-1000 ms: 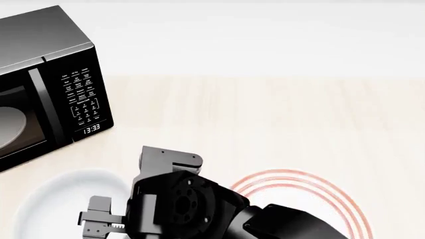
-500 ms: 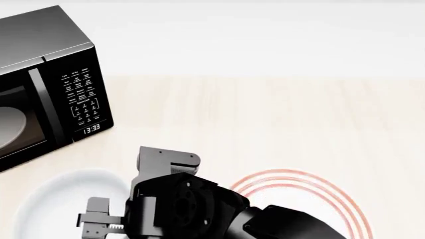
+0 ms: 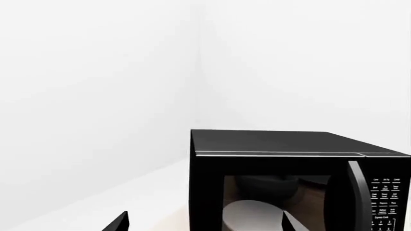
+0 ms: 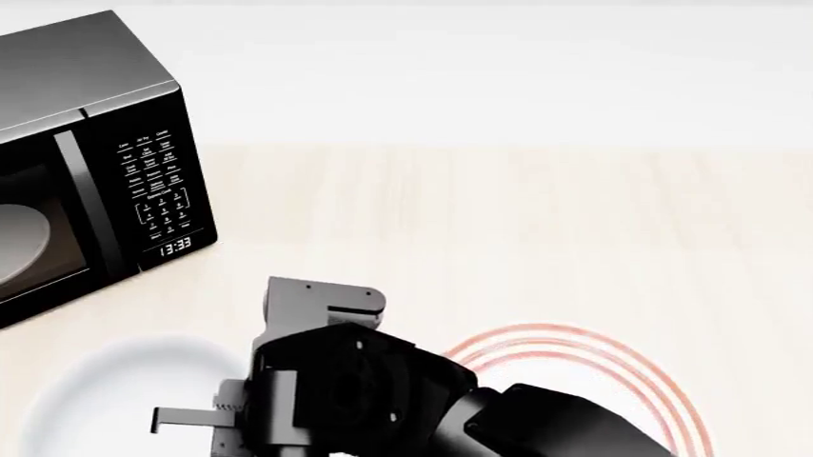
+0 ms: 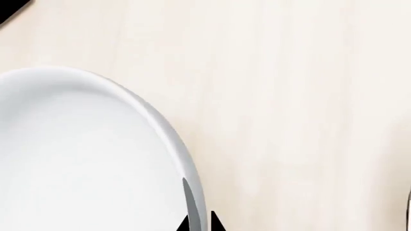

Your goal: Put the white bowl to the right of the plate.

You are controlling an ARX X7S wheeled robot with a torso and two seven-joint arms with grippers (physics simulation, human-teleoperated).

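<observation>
The white bowl (image 4: 102, 400) sits at the near left of the wooden table, and it fills the left of the right wrist view (image 5: 77, 159). My right gripper (image 5: 198, 224) is shut on the bowl's rim, one fingertip inside and one outside. In the head view this gripper (image 4: 190, 417) is at the bowl's right edge. The plate (image 4: 578, 367) with red-orange rings lies to the right of the bowl, partly hidden by my right arm. My left gripper (image 3: 205, 226) is open and empty, pointing at the microwave, and is out of the head view.
A black microwave (image 4: 89, 152) stands at the far left of the table, and it also shows in the left wrist view (image 3: 289, 163) with a pale disc (image 3: 253, 214) behind its glass. Light wooden tabletop (image 4: 534, 228) extends behind and to the right of the plate.
My right gripper's jaws have closed from wide apart onto the bowl's rim. The arm has barely shifted. The plate and microwave have not moved.
</observation>
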